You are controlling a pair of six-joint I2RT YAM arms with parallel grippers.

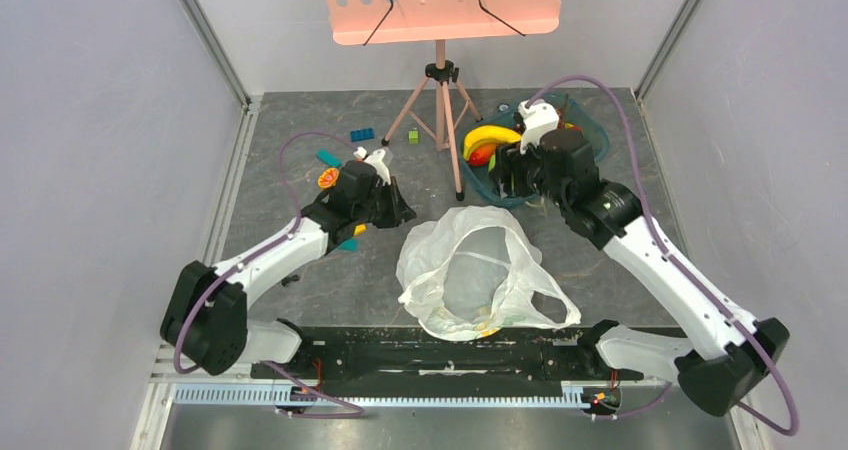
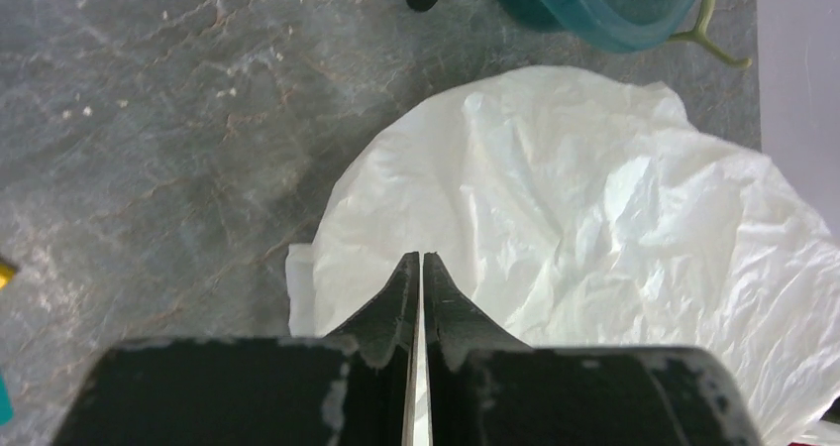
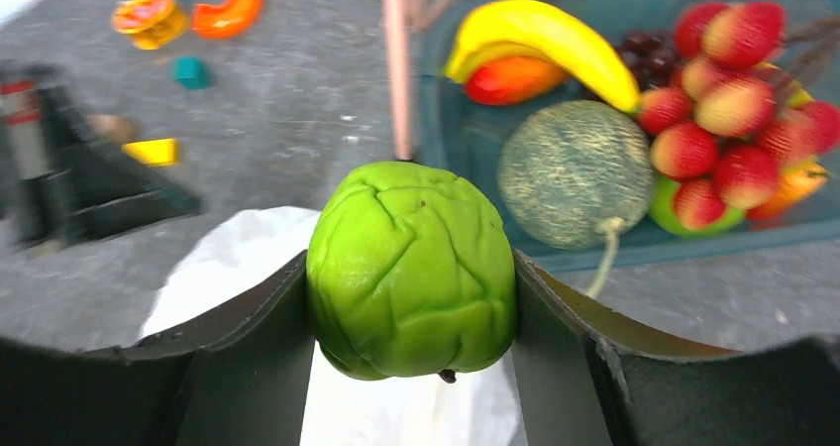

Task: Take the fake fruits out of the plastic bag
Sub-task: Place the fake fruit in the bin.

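Holding green fruit (image 3: 411,233), right gripper (image 3: 409,273) hangs near bag (image 3: 223,268).

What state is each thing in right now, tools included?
Left tool, shut, empty.
Right tool, shut on the green fruit.
Plastic bag, slack on the table, mouth open.
Teal basket, holding banana, melon, red cluster.

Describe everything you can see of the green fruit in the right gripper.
The green fruit is a glossy lime-green, roundish lump with creased lobes and a small dark nub at its lower end; it looks like moulded plastic. The right gripper clamps it, one black finger on each side. It is held above the near-left edge of the teal bin.
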